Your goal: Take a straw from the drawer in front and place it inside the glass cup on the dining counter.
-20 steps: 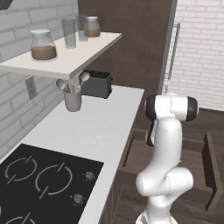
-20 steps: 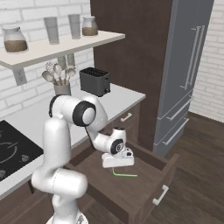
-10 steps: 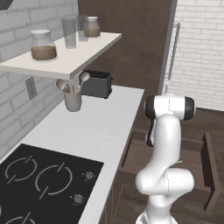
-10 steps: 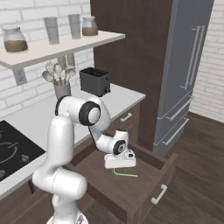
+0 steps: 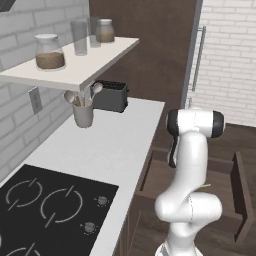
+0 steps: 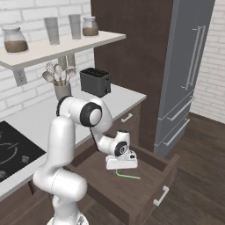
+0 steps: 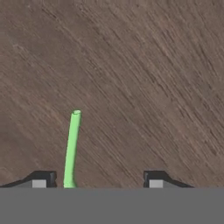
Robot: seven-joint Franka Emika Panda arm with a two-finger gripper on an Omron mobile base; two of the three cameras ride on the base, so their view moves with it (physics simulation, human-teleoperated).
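Hand view, lower left: straw (image 7: 72,148) flat on the drawer (image 7: 144,74) floor, off-centre beside one of the spread, empty fingers (image 7: 43,178); better centred before squeezing shut.

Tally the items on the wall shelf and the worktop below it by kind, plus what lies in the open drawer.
Lidded jars with brown contents: 2
Tall clear glasses: 2
Black toaster: 1
Grey utensil holder: 1
Thin bright green straw in the dark brown wooden drawer: 1
Total: 7
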